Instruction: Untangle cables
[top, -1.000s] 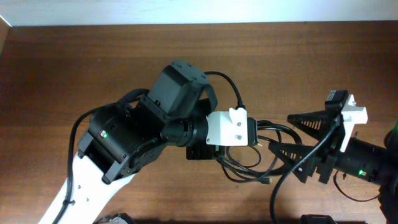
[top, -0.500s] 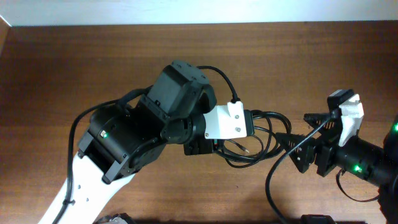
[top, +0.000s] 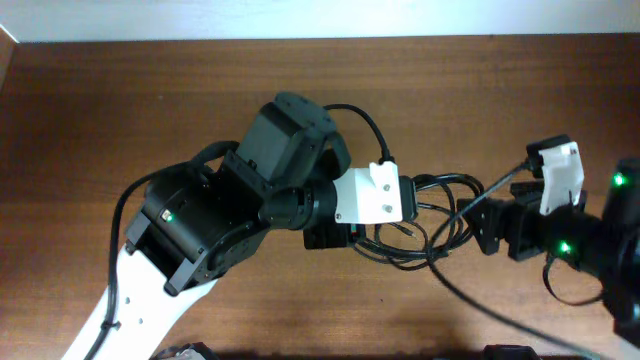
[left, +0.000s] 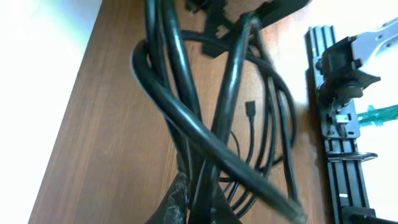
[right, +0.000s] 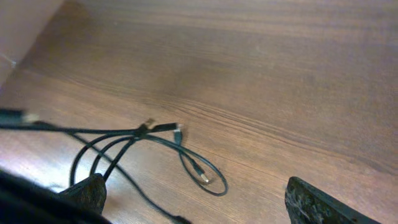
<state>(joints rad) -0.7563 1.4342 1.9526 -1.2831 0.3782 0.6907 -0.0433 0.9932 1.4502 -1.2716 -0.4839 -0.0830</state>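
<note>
Tabletop (top: 100, 100): brown wood; in the overhead view the tangle sits toward 3 o'clock from the middle.
Left arm (top: 200, 230): the big black and white arm, reaching in from 7 o'clock with its wrist over the near end of the tangle.
Right arm (top: 590, 245): comes in from 3 o'clock and points at the tangle's far end.
Cables (top: 430, 235): thin black cords in overlapping loops between the two arms, some strands lifted off the wood.
Plug ends (right: 148, 124): small and gold-tipped, hanging in the air at the loose ends.
Left fingers (left: 177, 199): clenched on the cables, which fan out from them toward 12 o'clock in the left wrist view.
Right fingers (right: 311, 202): released and spread wide, nothing between them; the loose strands lie at about 9 o'clock from them in the overhead view, near but apart.
Handling: probably light, limp and a bit springy, so loops are likely to slide and snag on each other.
Where to hold: a single free strand near a plug end looks best, away from the crossings.
</note>
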